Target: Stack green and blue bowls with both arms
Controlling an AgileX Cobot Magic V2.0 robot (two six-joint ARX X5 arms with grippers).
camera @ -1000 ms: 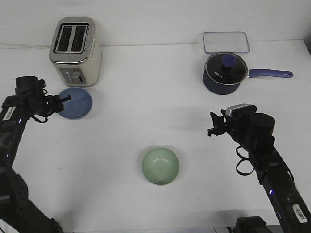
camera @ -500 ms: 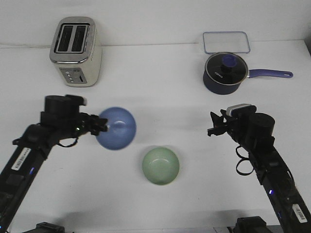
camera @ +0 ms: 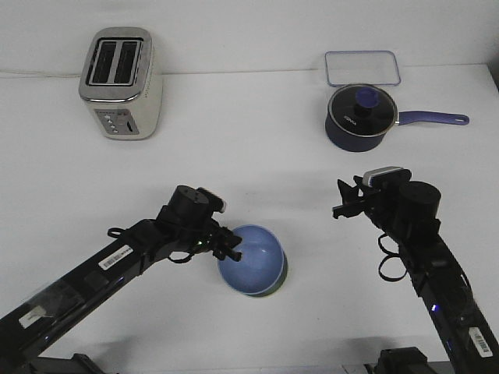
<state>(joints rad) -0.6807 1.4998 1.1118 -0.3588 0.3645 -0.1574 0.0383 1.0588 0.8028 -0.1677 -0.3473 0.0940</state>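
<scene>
The light blue bowl point(camera: 253, 263) sits tilted on or just over the pale green bowl point(camera: 283, 274) at the front middle of the table. Only a thin green sliver shows at the blue bowl's right edge. My left gripper point(camera: 231, 249) is shut on the blue bowl's left rim, with the arm stretched in from the lower left. I cannot tell whether the blue bowl rests fully inside the green one. My right gripper point(camera: 341, 199) is open and empty, hovering to the right of the bowls and well apart from them.
A silver toaster point(camera: 121, 82) stands at the back left. A dark blue lidded saucepan point(camera: 359, 117) with a long handle stands at the back right, with a clear rectangular container point(camera: 362, 68) behind it.
My left arm has carried the blue bowl from beside the toaster, right and toward the front, to the green bowl, which it now covers. The right arm has not moved.
</scene>
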